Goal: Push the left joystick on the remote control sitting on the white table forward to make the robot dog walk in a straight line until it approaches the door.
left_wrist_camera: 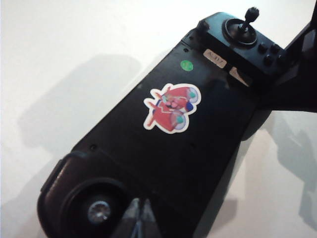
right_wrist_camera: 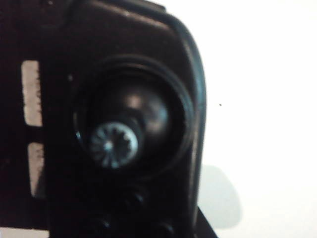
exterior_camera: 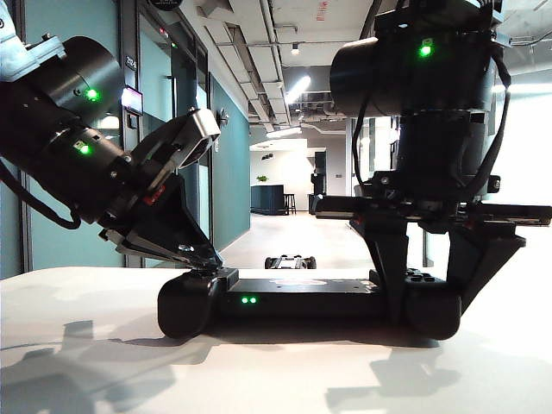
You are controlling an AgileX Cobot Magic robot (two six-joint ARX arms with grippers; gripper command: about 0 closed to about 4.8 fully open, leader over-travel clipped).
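The black remote control lies on the white table; its face carries a red cartoon sticker. My left gripper is shut, its tips pressed together just beside the left joystick, slanting down onto the controller's left end. My right gripper straddles the controller's right grip with a finger on each side, clamping it. The right joystick fills the right wrist view. The robot dog stands small on the corridor floor beyond the table. I can make out a door on the left side of the corridor.
A corridor with teal walls and ceiling lights runs away behind the table. Two green lights glow on the controller's front edge. Bare tabletop lies in front of and beside the controller.
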